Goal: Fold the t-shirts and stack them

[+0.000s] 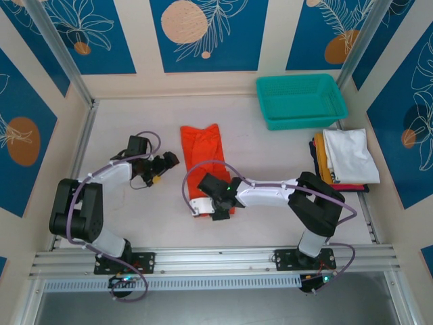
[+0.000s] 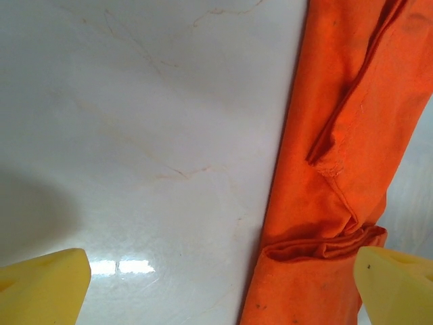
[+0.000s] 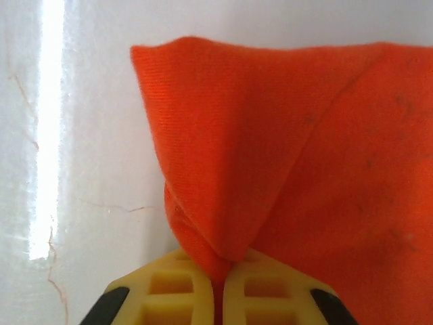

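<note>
One orange-red t-shirt (image 1: pixel 201 143) (pinched), one folded stack (image 1: pixel 348 157).

Yellow ribbed plastic fingers (image 3: pixel 172 288) pressed together, pinching a gathered fold of bright orange-red cloth t-shirt (image 3: pixel 291 156). Cloth rises to a peak beyond them. Glossy white marbled table (image 3: pixel 88 149) beside it, glare stripe.

Plain orange-red t-shirt (image 1: pixel 201 145), teal mesh basket (image 1: pixel 299 101), yellow fingers (image 3: pixel 169 291)

Top camera looks down from behind; both wrist cameras sit close over the orange t-shirt (image 1: pixel 201 145)
</note>
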Tool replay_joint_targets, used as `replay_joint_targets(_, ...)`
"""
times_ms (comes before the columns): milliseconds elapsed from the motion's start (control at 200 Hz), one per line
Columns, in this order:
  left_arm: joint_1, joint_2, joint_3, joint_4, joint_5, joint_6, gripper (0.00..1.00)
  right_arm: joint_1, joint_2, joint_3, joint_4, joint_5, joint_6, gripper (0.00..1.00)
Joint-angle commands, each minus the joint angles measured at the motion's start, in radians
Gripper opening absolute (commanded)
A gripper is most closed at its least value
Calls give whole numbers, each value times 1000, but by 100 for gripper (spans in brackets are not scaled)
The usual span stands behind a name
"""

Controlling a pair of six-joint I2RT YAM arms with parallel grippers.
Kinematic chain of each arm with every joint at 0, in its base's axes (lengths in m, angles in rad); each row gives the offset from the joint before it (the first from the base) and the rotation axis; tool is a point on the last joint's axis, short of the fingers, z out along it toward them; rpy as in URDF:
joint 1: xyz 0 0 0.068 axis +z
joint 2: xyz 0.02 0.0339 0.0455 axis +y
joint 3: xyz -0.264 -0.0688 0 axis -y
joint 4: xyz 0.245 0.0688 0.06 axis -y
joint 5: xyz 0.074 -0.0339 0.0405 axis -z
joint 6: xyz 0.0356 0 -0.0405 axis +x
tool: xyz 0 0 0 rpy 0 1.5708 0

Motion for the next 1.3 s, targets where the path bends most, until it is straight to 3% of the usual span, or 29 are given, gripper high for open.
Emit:
replay_joint_targets(0,12,12,-14,28,34,-18,100,8,6,-2,-66,11,14,0)
replay_joint_targets(255,-55,114,27,102,56,-46,100,21,-96,-7,-203,-132,122,0)
replay_joint_targets(430,-88,209,94,166,55,-74,74,41,-160,-22,-255,-170,191,0)
replay_joint_targets(695,-102,340,235,195,98,-98,54,49,-169,-34,-266,-191,233,0)
replay_joint_targets(975,-118,211,288,-68,-60,-41,63,43,-166,-34,-262,-180,226,0)
replay_joint_targets(1090,-120,186,262,-20,-35,-57,64,40,-164,-39,-250,-185,225,0)
replay_joint_targets(1295,-146,288,339,17,2,-44,56,38,-156,-32,-248,-184,211,0)
